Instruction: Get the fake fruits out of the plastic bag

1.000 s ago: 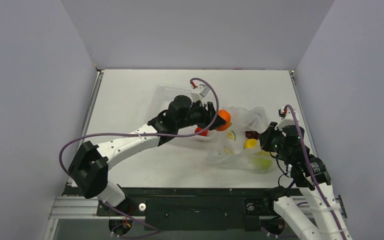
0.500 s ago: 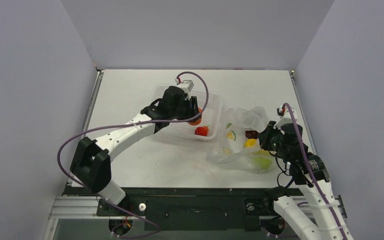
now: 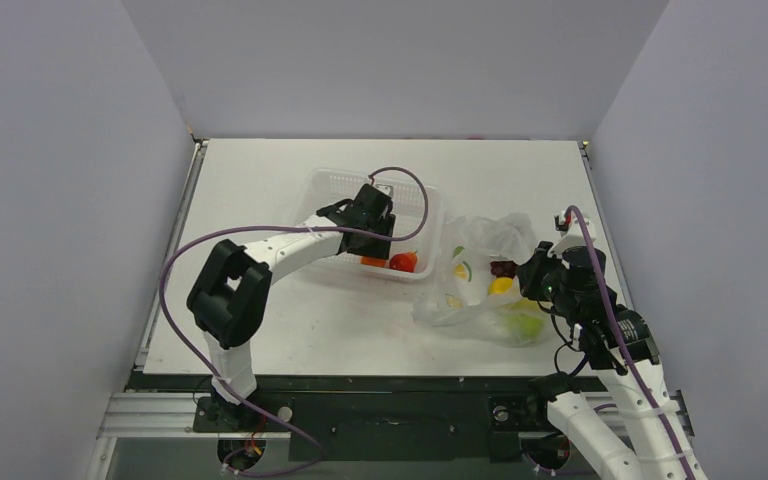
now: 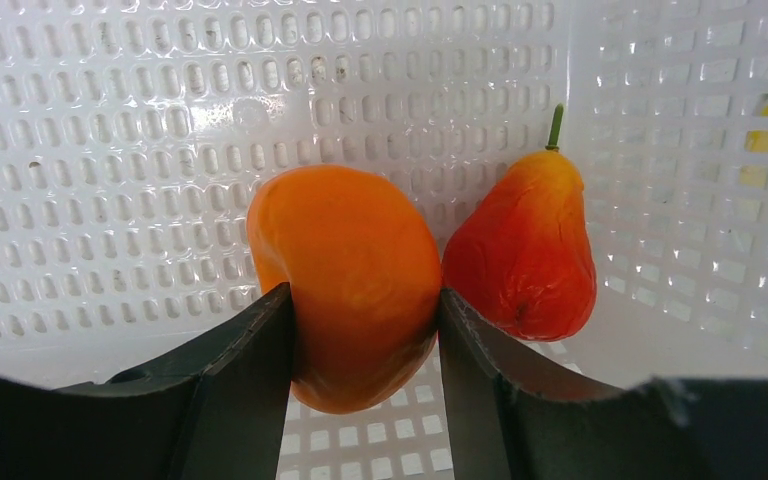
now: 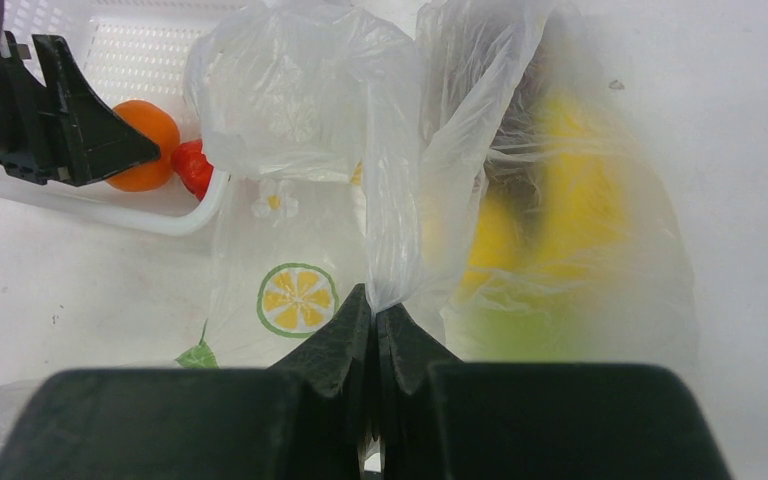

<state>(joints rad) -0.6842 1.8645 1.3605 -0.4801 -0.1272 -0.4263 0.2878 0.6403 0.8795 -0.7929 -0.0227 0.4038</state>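
White perforated basket (image 3: pixel 326 184) sits left of centre on the counter (image 3: pixel 260 330). Inside it the left tool (image 4: pixel 365 305) is clenched on the orange (image 4: pixel 345 250), its 2 fingers pressing either side, with the red fruit (image 4: pixel 525 260) just beside. Further right lies the clear bag (image 5: pixel 300 90), a yellow fruit (image 3: pixel 501 286) and a green fruit (image 3: pixel 527 324) inside, a fold of its film pinched tight in the right tool (image 5: pixel 373 312).

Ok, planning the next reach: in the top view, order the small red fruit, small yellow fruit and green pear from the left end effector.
1. Small red plastic fruit, in the white basket beside the left end effector.
2. Small yellow fruit, inside the clear bag.
3. Green pear, bag's near-right corner.
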